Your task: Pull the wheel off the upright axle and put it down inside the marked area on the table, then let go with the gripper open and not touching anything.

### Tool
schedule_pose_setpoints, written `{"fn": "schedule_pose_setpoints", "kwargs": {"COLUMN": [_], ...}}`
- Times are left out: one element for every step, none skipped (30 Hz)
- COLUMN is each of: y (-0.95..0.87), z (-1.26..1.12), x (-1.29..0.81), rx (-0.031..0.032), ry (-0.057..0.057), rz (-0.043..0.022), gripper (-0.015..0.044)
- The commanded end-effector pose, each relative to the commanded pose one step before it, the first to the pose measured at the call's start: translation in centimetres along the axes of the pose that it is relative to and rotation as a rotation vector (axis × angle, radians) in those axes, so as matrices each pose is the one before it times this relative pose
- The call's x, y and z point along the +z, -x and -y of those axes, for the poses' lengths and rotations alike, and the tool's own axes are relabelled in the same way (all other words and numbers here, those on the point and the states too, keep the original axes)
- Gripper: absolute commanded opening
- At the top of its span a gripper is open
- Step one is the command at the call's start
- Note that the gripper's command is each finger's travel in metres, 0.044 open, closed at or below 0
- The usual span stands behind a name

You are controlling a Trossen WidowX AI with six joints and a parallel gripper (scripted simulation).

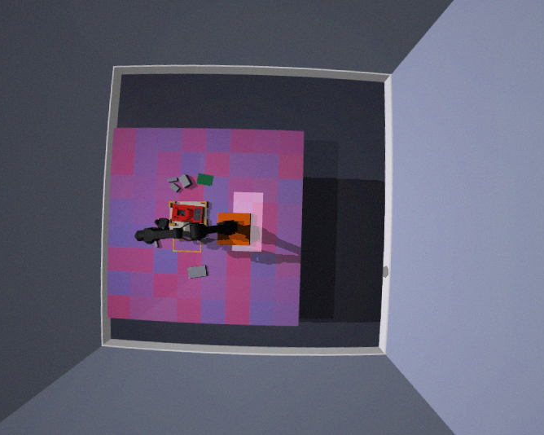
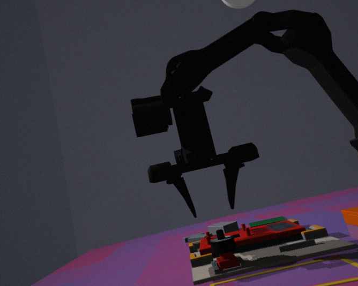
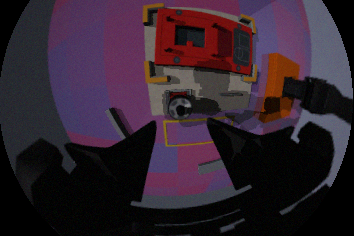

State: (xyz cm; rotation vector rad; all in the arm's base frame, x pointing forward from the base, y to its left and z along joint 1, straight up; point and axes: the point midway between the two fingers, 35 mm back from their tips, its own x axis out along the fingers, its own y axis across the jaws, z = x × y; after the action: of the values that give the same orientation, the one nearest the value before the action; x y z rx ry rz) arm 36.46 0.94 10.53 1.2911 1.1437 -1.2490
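Black gripper [image 2: 212, 212] hangs above board, fingers apart, holding nothing. Dark wheel [image 2: 223, 243] sits on upright axle [image 2: 219, 233], untouched. Yellow-outlined marked area [image 3: 188, 132] beside board. Grasp, pull-off, placing, release all remain.

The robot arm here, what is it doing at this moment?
The single arm's pincer hangs open and holds nothing, above the grey board with the red assembly. The dark wheel sits on its upright axle at the board's near end, not yet gripped. The yellow-outlined marked area lies on the table beside the board, with no wheel in it. The arm seems lined up to descend on the wheel.
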Motion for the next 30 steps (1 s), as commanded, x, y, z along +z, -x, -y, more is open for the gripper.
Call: {"fn": "schedule_pose_setpoints", "kwargs": {"y": [-2.389, -0.552, -0.551, -0.552, -0.548, -0.422, -0.257, -0.087, 0.000, 0.000, 0.000, 0.000, 0.000, 0.340, 0.000, 0.000, 0.000, 0.000, 0.000, 0.000, 0.000, 0.000, 0.000, 0.000, 0.000, 0.005, 0.011, 0.016, 0.022, 0.027], "z": [0.071, 0.010, 0.016, 0.020, 0.019, 0.007, -0.002, 0.000, 0.000, 0.000, 0.000, 0.000, 0.000, 0.037, 0.000, 0.000, 0.000, 0.000, 0.000, 0.000, 0.000, 0.000, 0.000, 0.000, 0.000, 0.000, -0.001, -0.001, -0.001, -0.002], "x": [-0.051, 0.002, 0.003, 0.003, 0.004, 0.003, 0.001, 0.000, 0.000, 0.000, 0.000, 0.000, 0.000, 0.063, 0.000, 0.000, 0.000, 0.000, 0.000, 0.000, 0.000, 0.000, 0.000, 0.000, 0.000, 0.000, 0.000, 0.000, 0.000, 0.000], "rx": [-0.00861, -0.00002, -0.00002, -0.00003, -0.00003, -0.00002, -0.00001, 0.00000, 0.00000, 0.00000, 0.00000, 0.00000, 0.00000, -0.00153, 0.00000, 0.00000, 0.00000, 0.00000, 0.00000, 0.00000, 0.00000, 0.00000, 0.00000, 0.00000, 0.00000, 0.00000, 0.00001, 0.00001, 0.00001, 0.00001], "ry": [-0.0033, 0.0000, 0.0000, 0.0000, 0.0000, 0.0000, 0.0000, 0.0000, 0.0000, 0.0000, 0.0000, 0.0000, 0.0000, 0.0028, 0.0000, 0.0000, 0.0000, 0.0000, 0.0000, 0.0000, 0.0000, 0.0000, 0.0000, 0.0000, 0.0000, 0.0000, 0.0000, 0.0000, 0.0000, 0.0000], "rz": [-0.00292, 0.00000, 0.00000, 0.00000, 0.00000, 0.00000, 0.00000, 0.00000, 0.00000, 0.00000, 0.00000, 0.00000, 0.00000, 0.00386, 0.00000, 0.00000, 0.00000, 0.00000, 0.00000, 0.00000, 0.00000, 0.00000, 0.00000, 0.00000, 0.00000, -0.00001, -0.00001, -0.00002, -0.00002, -0.00003], "gripper": [0.0300, 0.0300, 0.0300, 0.0300, 0.0300, 0.0300, 0.0300, 0.0300, 0.0300, 0.0300, 0.0300, 0.0300, 0.0300, 0.0274, 0.0247, 0.0221, 0.0195, 0.0188, 0.0182, 0.0175, 0.0168, 0.0162, 0.0155, 0.0148, 0.0142, 0.0115, 0.0089, 0.0063, 0.0037, 0.0010]}}
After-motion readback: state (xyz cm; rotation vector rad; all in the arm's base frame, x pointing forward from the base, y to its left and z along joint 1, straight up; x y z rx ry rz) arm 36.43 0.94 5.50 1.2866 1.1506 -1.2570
